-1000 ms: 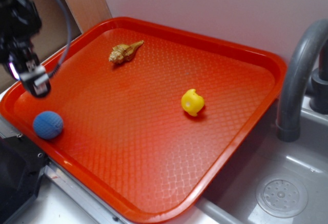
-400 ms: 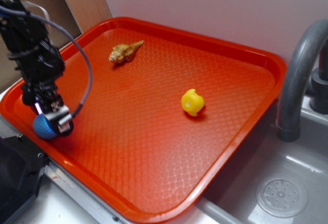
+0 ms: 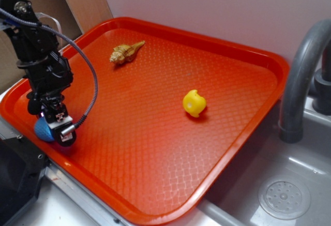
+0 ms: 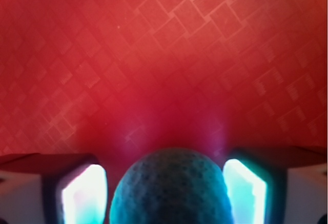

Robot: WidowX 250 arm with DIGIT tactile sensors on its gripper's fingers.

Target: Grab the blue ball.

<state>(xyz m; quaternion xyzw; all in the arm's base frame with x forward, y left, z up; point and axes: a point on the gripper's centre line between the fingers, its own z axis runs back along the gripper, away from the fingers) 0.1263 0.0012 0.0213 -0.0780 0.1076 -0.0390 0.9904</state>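
Your hand (image 3: 53, 124) has dropped around the blue ball (image 4: 171, 189), fingers (image 4: 84, 193) spread beside it; close now.

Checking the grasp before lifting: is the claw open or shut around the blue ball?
Open. In the wrist view the claw straddles the dimpled light-blue ball, with almost no gap visible on either side.

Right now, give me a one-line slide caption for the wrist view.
Open gripper straddles the blue ball on the red tray, a finger on each side.
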